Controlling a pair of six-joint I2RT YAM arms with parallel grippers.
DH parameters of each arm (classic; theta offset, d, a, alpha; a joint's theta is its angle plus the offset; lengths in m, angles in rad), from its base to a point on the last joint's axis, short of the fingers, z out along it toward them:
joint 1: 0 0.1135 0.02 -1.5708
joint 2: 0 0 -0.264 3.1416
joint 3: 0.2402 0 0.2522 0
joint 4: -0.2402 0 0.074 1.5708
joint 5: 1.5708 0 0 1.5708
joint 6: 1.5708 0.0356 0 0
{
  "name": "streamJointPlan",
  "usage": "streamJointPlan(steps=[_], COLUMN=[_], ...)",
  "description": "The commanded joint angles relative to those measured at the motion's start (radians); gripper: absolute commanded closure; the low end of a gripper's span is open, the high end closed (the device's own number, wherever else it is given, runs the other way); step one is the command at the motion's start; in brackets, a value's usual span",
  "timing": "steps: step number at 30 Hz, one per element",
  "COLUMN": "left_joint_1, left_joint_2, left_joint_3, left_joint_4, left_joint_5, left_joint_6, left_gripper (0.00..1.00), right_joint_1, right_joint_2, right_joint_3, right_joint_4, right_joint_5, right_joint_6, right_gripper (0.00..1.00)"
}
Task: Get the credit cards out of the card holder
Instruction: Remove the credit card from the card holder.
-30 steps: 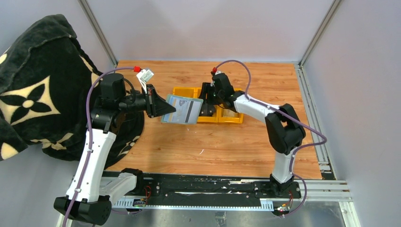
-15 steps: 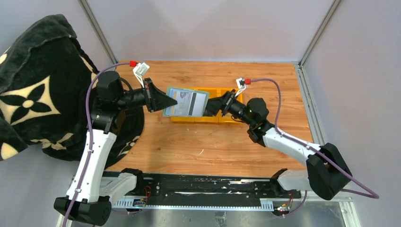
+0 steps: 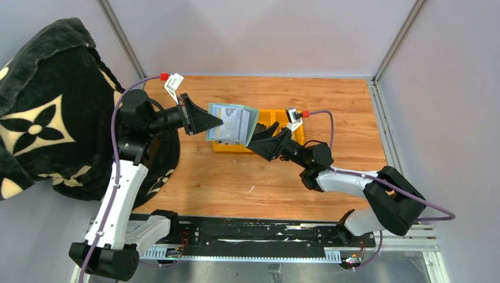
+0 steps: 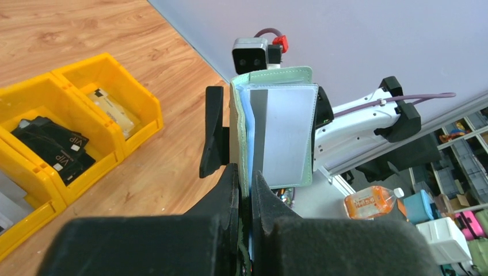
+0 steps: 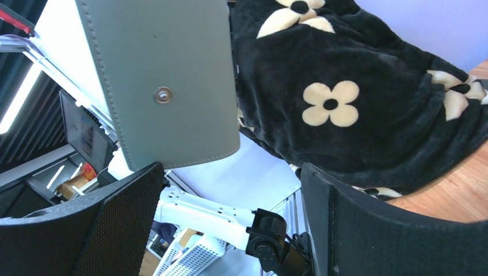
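- Sage-green and soft, the card holder (image 4: 275,80) stands on edge in the air, pinched at its lower end by the left pincer (image 4: 244,183); that pincer's fingers are closed tight on it, with nothing else between them
- The holder's open face, seen from the left pincer's own camera, has a clear pocket with a pale grey card (image 4: 288,135) inside it, and a dark stripe runs down that card's left side
- A thin blue layer shows along the pocket's left edge
- The end of the holder farthest from the left pincer's tips is just in front of the fingers of the right pincer (image 5: 230,172), which is spread wide and has hold of nothing
- Both of those fingers are close to the holder's edge; whether either one touches it cannot be told
- From the right pincer's camera the holder's plain grey-green back fills the upper left, with a small round metal stud (image 5: 164,95) near its middle; its lower edge hangs just above the gap between the fingers
- Below both pincers a yellow tray (image 4: 144,129) lies on the wooden table (image 3: 265,177)
- A tan-gold card (image 4: 110,107) lies in the tray's end compartment, off to the left of the left pincer's tips, and black cards (image 4: 50,150) marked VIP lie in the middle one
- Back behind the left pincer, beside its arm, a black blanket (image 3: 41,112) with cream flowers drapes over the table's edge
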Motion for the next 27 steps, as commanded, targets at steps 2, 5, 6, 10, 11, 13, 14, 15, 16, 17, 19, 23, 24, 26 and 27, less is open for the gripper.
streamJointPlan(steps=[2, 5, 6, 10, 11, 13, 14, 15, 16, 17, 19, 23, 24, 26, 27], left_joint_1=[0.004, 0.004, 0.004, 0.004, 0.004, 0.004, 0.004, 0.004, 0.004, 0.004, 0.004, 0.004, 0.004, 0.004, 0.004], left_joint_2=[-0.022, -0.026, -0.026, -0.024, -0.024, -0.025, -0.026, -0.027, -0.028, -0.03, -0.034, -0.042, -0.044, -0.047, -0.048], left_joint_3=[0.002, 0.014, 0.016, 0.018, 0.017, 0.017, 0.016, 0.017, 0.017, 0.017, 0.018, 0.02, 0.018, 0.016, 0.017], left_joint_4=[0.041, 0.013, 0.01, 0.018, 0.022, 0.029, 0.033, 0.034, 0.035, 0.037, 0.04, 0.039, 0.036, 0.024, 0.008], left_joint_5=[0.016, 0.014, 0.015, 0.017, 0.017, 0.017, 0.017, 0.017, 0.017, 0.016, 0.018, 0.02, 0.021, 0.019, 0.015], left_joint_6=[-0.026, -0.005, -0.003, -0.014, -0.02, -0.031, -0.033, -0.036, -0.038, -0.042, -0.047, -0.05, -0.048, -0.036, -0.023], left_gripper=[1.0, 1.0, 1.0, 1.0, 1.0, 1.0, 1.0, 1.0, 1.0, 1.0, 1.0, 1.0, 1.0, 1.0, 1.0], right_joint_1=[0.014, 0.012, 0.011, 0.023, 0.028, 0.038, 0.042, 0.046, 0.05, 0.053, 0.058, 0.066, 0.065, 0.066, 0.064], right_joint_2=[-0.005, -0.059, -0.079, -0.122, -0.122, -0.114, -0.11, -0.107, -0.106, -0.106, -0.117, -0.152, -0.162, -0.189, -0.208], right_joint_3=[-0.021, -0.069, -0.078, -0.054, -0.041, -0.012, -0.003, 0.008, 0.014, 0.02, 0.033, 0.075, 0.091, 0.128, 0.148], right_joint_4=[0.109, 0.107, 0.099, 0.059, 0.056, 0.057, 0.062, 0.059, 0.055, 0.05, 0.009, -0.142, -0.199, -0.346, -0.45], right_joint_5=[0.05, 0.086, 0.087, 0.062, 0.047, 0.02, 0.008, 0.001, -0.003, -0.003, 0.006, 0.048, 0.054, 0.068, 0.085], right_joint_6=[-0.01, -0.056, -0.074, -0.116, -0.121, -0.128, -0.133, -0.137, -0.142, -0.151, -0.18, -0.242, -0.252, -0.276, -0.285], right_gripper=[0.08, 0.08, 0.08, 0.08, 0.08, 0.08, 0.08, 0.08, 0.08, 0.08, 0.08, 0.23, 0.36, 0.7, 0.86])
